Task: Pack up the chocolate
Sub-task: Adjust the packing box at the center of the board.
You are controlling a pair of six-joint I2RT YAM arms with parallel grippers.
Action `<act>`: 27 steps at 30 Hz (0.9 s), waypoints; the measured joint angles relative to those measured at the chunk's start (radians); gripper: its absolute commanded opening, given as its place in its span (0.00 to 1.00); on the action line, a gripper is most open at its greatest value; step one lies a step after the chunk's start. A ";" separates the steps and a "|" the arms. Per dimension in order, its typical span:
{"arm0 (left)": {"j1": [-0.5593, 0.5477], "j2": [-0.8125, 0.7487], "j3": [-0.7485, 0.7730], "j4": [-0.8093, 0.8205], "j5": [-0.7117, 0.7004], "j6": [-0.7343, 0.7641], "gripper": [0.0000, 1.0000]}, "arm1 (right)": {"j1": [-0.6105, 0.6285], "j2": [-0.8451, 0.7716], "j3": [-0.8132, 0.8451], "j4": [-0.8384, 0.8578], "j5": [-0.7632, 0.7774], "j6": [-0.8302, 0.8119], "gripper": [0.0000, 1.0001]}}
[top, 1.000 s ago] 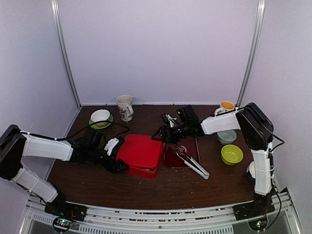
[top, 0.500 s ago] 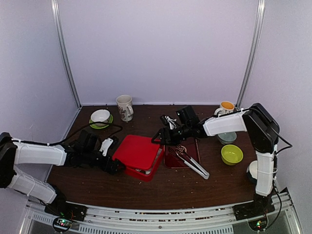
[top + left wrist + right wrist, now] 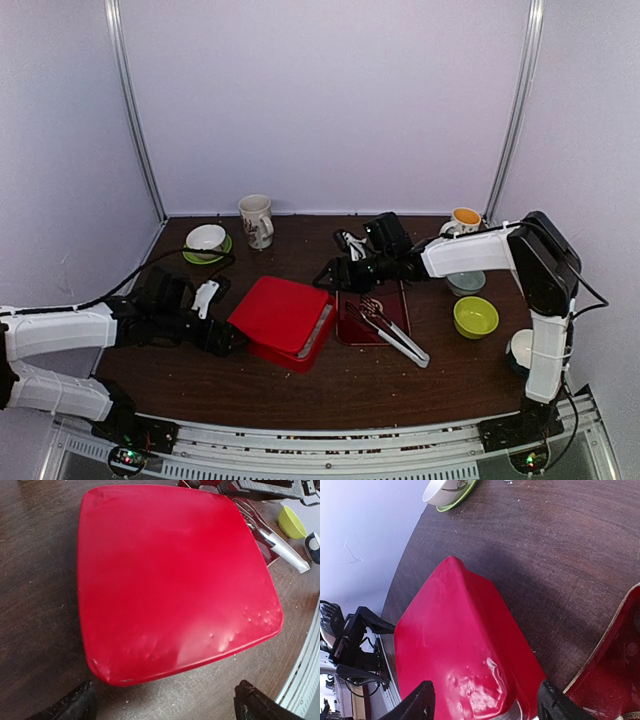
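Red lid (image 3: pixel 170 580) sat crooked; I had backed the left end effector (image 3: pixel 213 333) off it, spread empty, right end effector (image 3: pixel 335 275) spread too; closing seemed unfinished.

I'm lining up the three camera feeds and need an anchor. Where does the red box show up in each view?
Top external: the red box sits mid-table, with the dark red tray just to its right.
Left wrist: the red box fills most of the frame; the tray peeks out at upper right.
Right wrist: the red box runs from lower left to centre; the tray is at the right edge.
Shared landmark: the dark red tray beside the box.
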 measured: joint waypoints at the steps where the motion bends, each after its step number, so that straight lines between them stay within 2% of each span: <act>1: 0.000 -0.008 0.000 -0.008 -0.003 -0.007 0.98 | 0.000 0.000 0.000 0.001 0.003 0.000 0.72; 7: 0.000 -0.058 -0.001 -0.066 -0.025 -0.058 0.98 | 0.001 0.000 0.000 0.001 0.023 -0.001 0.76; 11: 0.000 -0.150 -0.003 -0.112 -0.026 -0.100 0.97 | 0.001 0.000 0.004 -0.010 0.034 -0.009 0.77; 15: 0.000 -0.222 -0.005 -0.140 -0.027 -0.172 0.88 | 0.001 -0.002 0.010 -0.021 0.043 -0.027 0.79; 19: 0.000 -0.241 -0.019 -0.127 -0.023 -0.280 0.67 | 0.001 -0.002 0.025 -0.033 0.049 -0.040 0.79; 23: 0.000 -0.244 -0.071 -0.068 -0.016 -0.423 0.33 | 0.001 -0.002 0.049 -0.039 0.049 -0.054 0.79; 27: 0.000 -0.231 -0.097 -0.012 0.001 -0.553 0.08 | 0.004 -0.002 0.072 -0.040 0.049 -0.057 0.79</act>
